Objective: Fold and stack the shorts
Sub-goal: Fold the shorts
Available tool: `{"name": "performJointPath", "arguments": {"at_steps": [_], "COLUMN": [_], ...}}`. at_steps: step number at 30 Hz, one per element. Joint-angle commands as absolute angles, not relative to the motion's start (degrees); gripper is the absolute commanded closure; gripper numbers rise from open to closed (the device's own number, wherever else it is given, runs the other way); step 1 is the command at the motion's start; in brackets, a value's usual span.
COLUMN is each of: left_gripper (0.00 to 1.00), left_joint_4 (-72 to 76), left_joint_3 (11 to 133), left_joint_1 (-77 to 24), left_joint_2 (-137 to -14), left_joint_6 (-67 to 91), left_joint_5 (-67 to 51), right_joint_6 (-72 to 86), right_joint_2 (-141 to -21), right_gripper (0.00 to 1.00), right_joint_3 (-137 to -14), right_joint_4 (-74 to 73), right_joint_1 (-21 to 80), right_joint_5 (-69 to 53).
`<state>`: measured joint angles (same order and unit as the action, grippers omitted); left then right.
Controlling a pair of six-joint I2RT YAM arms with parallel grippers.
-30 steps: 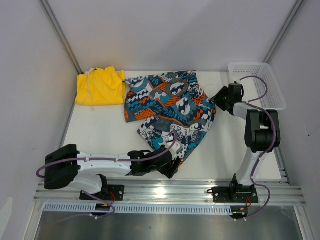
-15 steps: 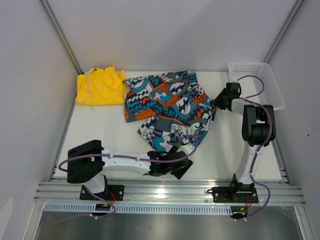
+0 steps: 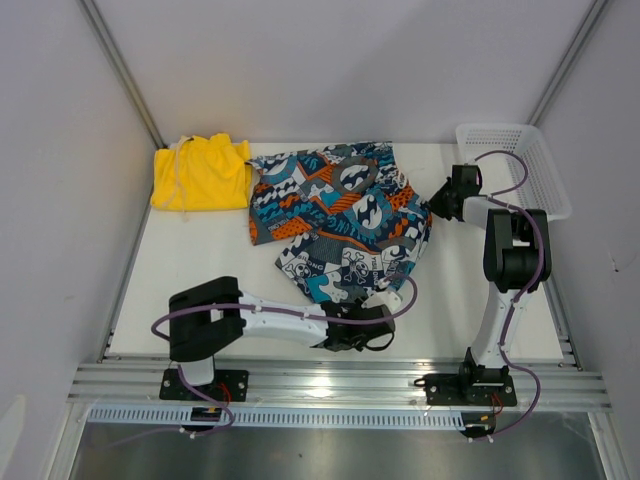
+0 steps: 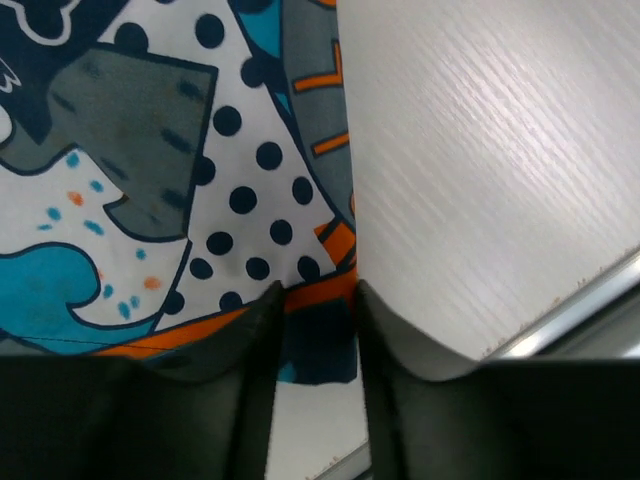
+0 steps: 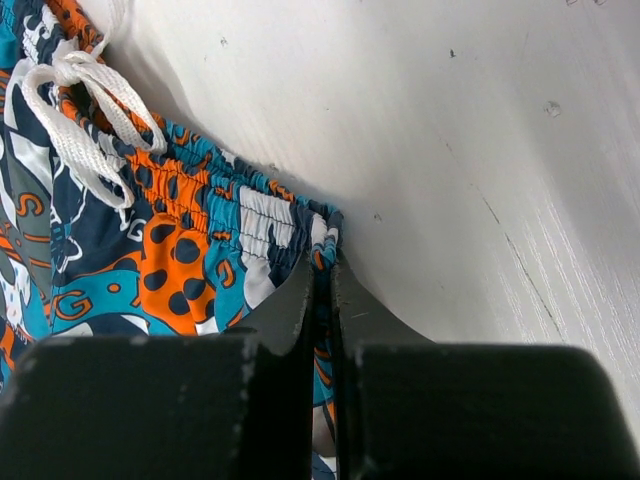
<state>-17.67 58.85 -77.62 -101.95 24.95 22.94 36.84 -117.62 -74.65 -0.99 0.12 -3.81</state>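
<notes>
Printed shorts: the printed shorts (image 3: 340, 215) are lying spread and rumpled across the middle of the white worktop (image 3: 200, 270), between the two arms.
Yellow shorts: the yellow shorts (image 3: 200, 172) are sitting folded at the far left corner, just beside the printed pair.
Basket: a white mesh basket (image 3: 548, 205) is standing at the far right edge.
Top view only: it is showing both pairs, the basket and both arms at once.
Left wrist view only: the left hand (image 4: 312, 330) is straddling a near hem corner (image 4: 320, 300). Its fingers (image 4: 255, 340) are closing, with the dark cloth edge between them and bare worktop to the right.
Right wrist view only: the right hand (image 5: 322, 300) is clenching the gathered elastic waistband (image 5: 250, 215) of the printed shorts at its right end, fingers (image 5: 295, 300) pressed nearly together on the cloth. A white knotted drawstring (image 5: 85, 110) is lying on the print nearby.
Writing: orange letter-like shapes are showing in the print in the right wrist view, too partial to read as a word.
</notes>
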Motion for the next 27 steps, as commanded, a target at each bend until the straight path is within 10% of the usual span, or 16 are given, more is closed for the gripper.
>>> {"name": "performJointPath", "arguments": {"at_steps": [1,6,27], "left_gripper": [0.66,1.00,1.00], "left_joint_4": [-22.93,-21.80,-27.16], "left_joint_3": [60.64,59.15,74.44], "left_joint_1": [-77.87,-77.96,-97.73], "left_joint_2": [-105.64,-102.67,-96.43], "left_joint_6": [25.13,25.49,25.39], "left_joint_5": [26.10,24.26,12.93], "right_joint_6": [36.39,36.47,34.89], "right_joint_2": [-117.34,-115.93,-88.43], "right_gripper": [1.00,1.00,1.00], "right_joint_3": [-74.62,-73.39,-63.46], "right_joint_4": [-1.06,-0.62,-26.17], "right_joint_1": [-0.18,-0.18,-0.60], "right_joint_5": [-3.25,-2.99,11.60]}}
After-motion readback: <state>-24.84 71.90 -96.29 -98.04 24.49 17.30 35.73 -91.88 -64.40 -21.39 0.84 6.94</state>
